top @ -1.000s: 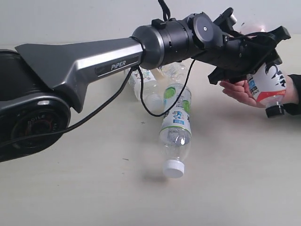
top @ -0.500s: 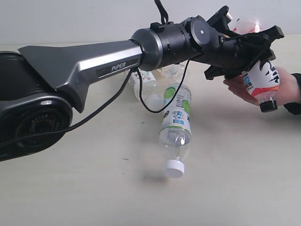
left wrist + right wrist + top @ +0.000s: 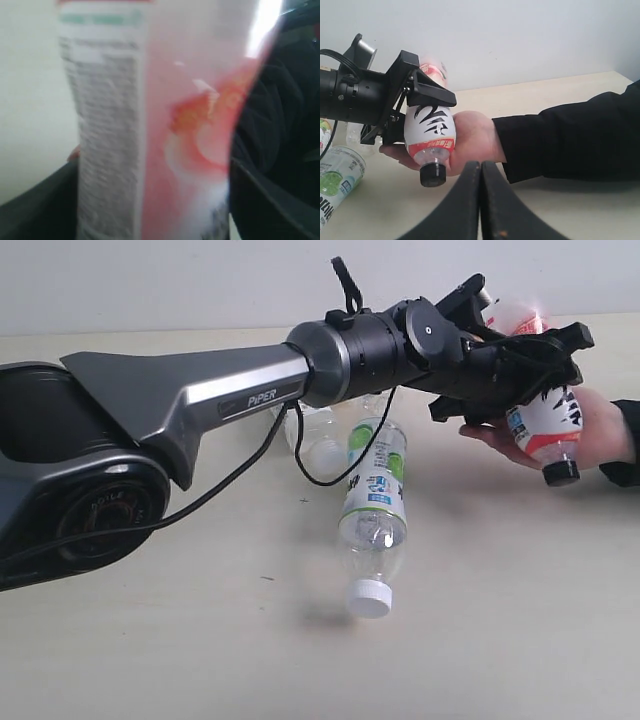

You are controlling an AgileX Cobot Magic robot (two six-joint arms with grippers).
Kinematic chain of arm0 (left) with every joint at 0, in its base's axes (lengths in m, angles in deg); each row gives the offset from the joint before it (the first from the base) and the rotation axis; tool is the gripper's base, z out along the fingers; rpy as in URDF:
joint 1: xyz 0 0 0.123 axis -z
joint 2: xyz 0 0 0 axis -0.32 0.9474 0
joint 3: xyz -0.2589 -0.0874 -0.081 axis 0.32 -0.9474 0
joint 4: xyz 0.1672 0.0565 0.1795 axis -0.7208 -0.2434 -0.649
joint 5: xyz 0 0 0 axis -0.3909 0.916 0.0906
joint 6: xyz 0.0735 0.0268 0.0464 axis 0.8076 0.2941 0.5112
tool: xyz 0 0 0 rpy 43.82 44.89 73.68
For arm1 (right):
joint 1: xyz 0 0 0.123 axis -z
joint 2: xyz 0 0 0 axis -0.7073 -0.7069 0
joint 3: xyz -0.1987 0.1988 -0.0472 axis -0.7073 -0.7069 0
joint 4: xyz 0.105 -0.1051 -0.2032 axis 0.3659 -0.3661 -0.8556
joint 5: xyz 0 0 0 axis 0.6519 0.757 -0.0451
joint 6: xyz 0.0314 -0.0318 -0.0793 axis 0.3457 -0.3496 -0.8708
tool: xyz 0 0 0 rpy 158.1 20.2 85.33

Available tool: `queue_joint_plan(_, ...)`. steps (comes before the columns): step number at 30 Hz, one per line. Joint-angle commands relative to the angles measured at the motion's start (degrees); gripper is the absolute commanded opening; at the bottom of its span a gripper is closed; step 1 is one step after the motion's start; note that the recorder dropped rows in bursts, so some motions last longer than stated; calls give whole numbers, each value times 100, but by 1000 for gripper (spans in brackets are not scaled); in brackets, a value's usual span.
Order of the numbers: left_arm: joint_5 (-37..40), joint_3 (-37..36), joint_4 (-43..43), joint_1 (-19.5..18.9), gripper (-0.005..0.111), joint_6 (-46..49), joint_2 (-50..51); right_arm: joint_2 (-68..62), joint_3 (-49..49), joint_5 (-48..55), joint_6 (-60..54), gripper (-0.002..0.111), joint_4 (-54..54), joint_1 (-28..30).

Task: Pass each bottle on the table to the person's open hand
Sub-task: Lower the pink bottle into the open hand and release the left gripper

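Observation:
The pink-labelled bottle [image 3: 545, 420] with a black cap hangs cap-down in the person's hand [image 3: 600, 435] at the right. My left gripper [image 3: 575, 353] is shut on it, with one jaw on each side of its body. The fingers of the hand lie open behind the bottle [image 3: 431, 127]. In the left wrist view the blurred pink label [image 3: 200, 125] fills the space between the jaws. A green-and-white bottle [image 3: 375, 505] with a white cap lies on the table [image 3: 200, 640]. Another clear bottle [image 3: 312, 435] lies behind the arm. My right gripper [image 3: 481, 167] is shut and empty, low in front of the hand.
The person's black sleeve [image 3: 570, 140] reaches in from the right edge. The long grey left arm [image 3: 230, 390] spans the scene above the lying bottles, with a black cable [image 3: 330, 475] looping beneath it. A pale wall [image 3: 200, 280] closes the far side.
The left gripper has carried the pink bottle slightly down and left into the palm, and the person's fingers are still open behind it. The lying bottles have not moved.

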Motion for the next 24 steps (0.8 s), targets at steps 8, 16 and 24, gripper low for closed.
queue_joint_plan(8, 49, 33, 32, -13, 83, 265, 18, 32, -25, -48, 3, 0, -23, -19)
queue_joint_plan(16, 245, 33, 32, -13, 83, 425, -32, 32, -25, -48, 3, 0, -23, -19)
queue_joint_plan(24, 474, 33, 11, -13, 89, 727, -174, 32, -25, -48, 3, 0, -23, -19)
